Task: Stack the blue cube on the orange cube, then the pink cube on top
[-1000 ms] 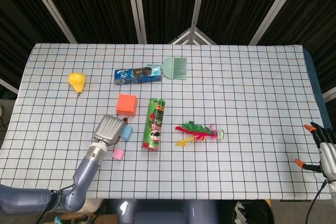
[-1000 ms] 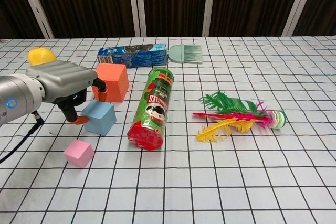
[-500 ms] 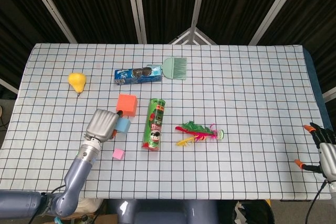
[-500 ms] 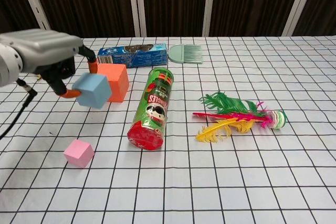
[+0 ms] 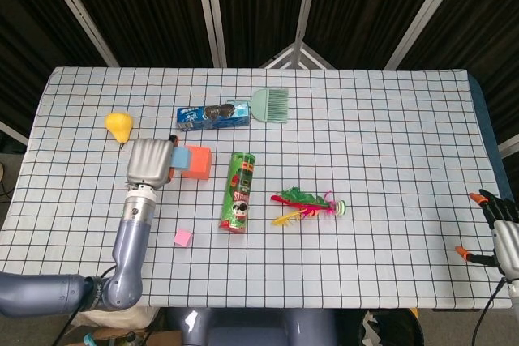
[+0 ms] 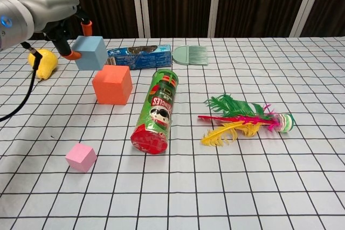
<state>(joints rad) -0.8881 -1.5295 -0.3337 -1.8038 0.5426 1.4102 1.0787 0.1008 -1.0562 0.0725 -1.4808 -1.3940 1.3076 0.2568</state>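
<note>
Head view: the left hand sits left of centre over the checked desk, its fingers clamped on the blue cube. The blue cube shows just at the left edge of the orange cube, partly overlapping it in the picture. The pink cube lies alone lower down, near the front edge and well apart from the other two. Right of the orange cube a green Pringles can lies on its side, and further right lies a feather shuttlecock. Toward the upper middle are a blue Oreo packet and, touching its right end, a pale green comb. A yellow pear rests at the upper left. The right hand hangs at the lower right edge, off the desk, fingers spread and holding nothing.

Chest view: the left hand is in the upper left corner, pinching the blue cube in the air, above and slightly left of the orange cube, not touching it. The pink cube sits at the lower left. The Pringles can lies in the centre, the shuttlecock to its right, the Oreo packet and comb behind, and the pear at far left.
</note>
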